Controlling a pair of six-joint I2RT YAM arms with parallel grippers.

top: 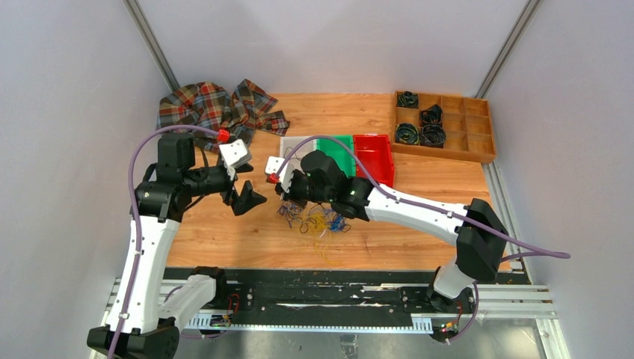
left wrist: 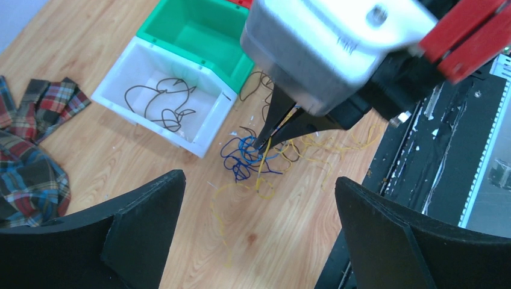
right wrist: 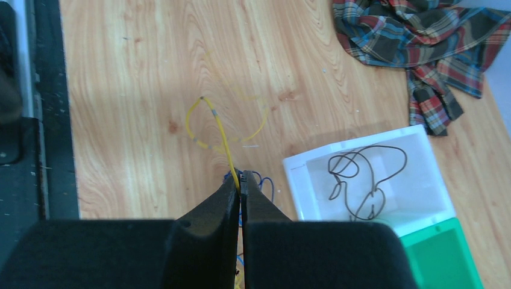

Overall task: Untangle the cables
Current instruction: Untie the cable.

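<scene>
Cables (top: 318, 221) between white bin (left wrist: 144, 123) and table edge (top: 247, 258) | right gripper (right wrist: 241, 180) pinching strand (right wrist: 224, 141)

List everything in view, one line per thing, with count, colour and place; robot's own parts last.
cables: one loose tangle, yellow, blue and black, on the table before the bins
black cable: one looping strand, black, inside the white bin
white bin: one, white, left of the bin row
green bin: one, green, middle of the row
red bin: one, red, right end
wooden tray: one, brown, far right
coiled cords: four, black, tray's left compartments
plaid cloth: one, red-and-blue check, far left
table: one, light wood
left claw: one, black, open, left of the tangle
right claw: one, black, shut on a yellow strand of the cables
</scene>
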